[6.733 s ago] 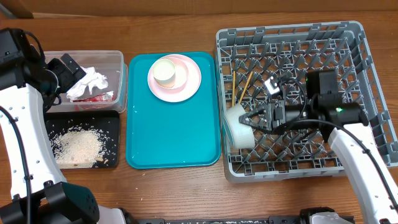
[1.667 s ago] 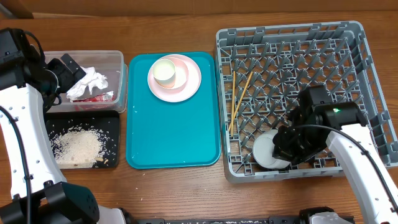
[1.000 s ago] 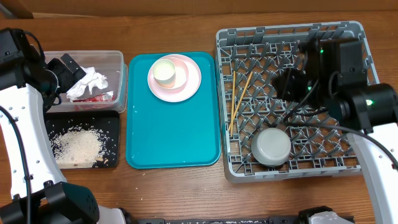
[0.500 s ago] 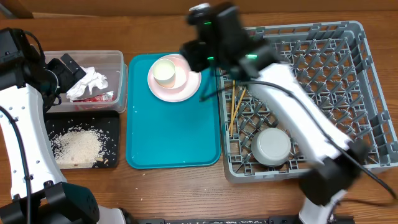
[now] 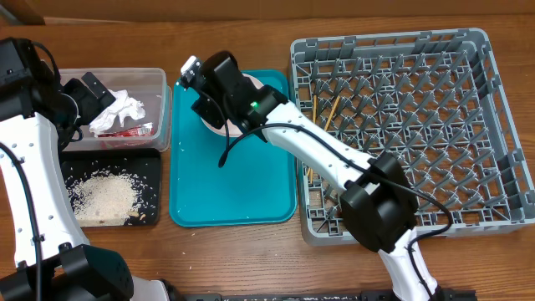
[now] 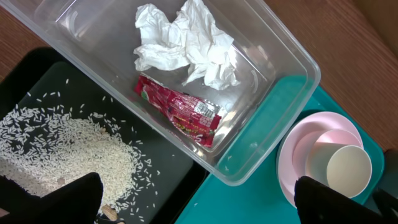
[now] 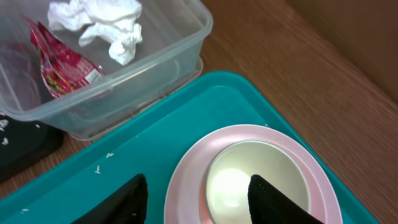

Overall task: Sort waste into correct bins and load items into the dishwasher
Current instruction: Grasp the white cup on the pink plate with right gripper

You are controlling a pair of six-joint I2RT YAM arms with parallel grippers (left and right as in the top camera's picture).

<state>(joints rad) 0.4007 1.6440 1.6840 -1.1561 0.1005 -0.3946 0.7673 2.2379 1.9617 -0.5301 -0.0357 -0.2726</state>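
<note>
Right gripper [image 7: 196, 186] swung from the rack [image 5: 389, 40] at 3 o'clock to the teal tray [image 5: 234, 184], now over the cup [image 7: 249, 180] on the pink plate [image 7: 261, 134] at tray's 12 o'clock, fingers spread, gripping nothing. Left gripper [image 6: 199, 199] spread wide, empty, above the tub [image 6: 267, 81] holding napkin [image 6: 186, 43] and wrapper [image 6: 177, 109].

Overhead looks down; both close wrist views share the tub [image 6: 264, 93]

The right gripper [image 7: 196, 186] is gone from the dish rack's [image 5: 384, 38] front-left corner, its grey-green bowl set down there; it hovers open over the cream cup [image 7: 242, 165] at the teal tray's [image 5: 234, 176] far edge.
</note>
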